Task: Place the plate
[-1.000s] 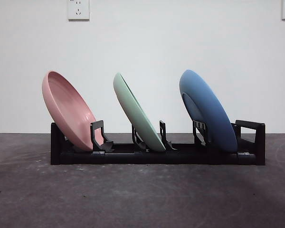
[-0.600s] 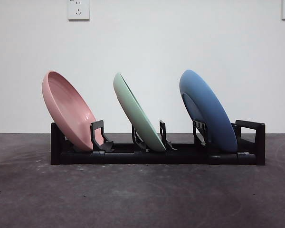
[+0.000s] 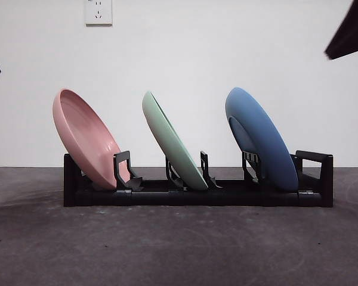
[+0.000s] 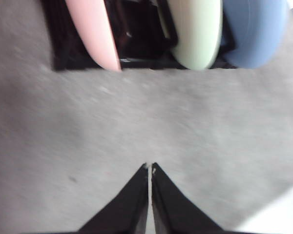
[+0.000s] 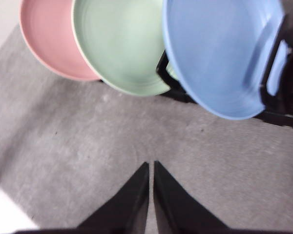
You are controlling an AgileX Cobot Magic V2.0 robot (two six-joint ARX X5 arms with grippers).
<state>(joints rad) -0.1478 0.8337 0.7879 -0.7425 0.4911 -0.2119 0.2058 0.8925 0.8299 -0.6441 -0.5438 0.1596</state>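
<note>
Hovering clear of the black slotted dish rack, holding nothing.
My left gripper and right gripper both pinched closed above grey table; round blue plastic plate racked, well apart.

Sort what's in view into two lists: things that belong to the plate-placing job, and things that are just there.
Part of the job:
- pink plate, leaning in the rack
- green plate, leaning in the rack
- blue plate, leaning in the rack
- black rack holding all three
- left gripper, shut, empty
- right gripper, shut, empty

Just there:
- wall socket
- grey table
</note>
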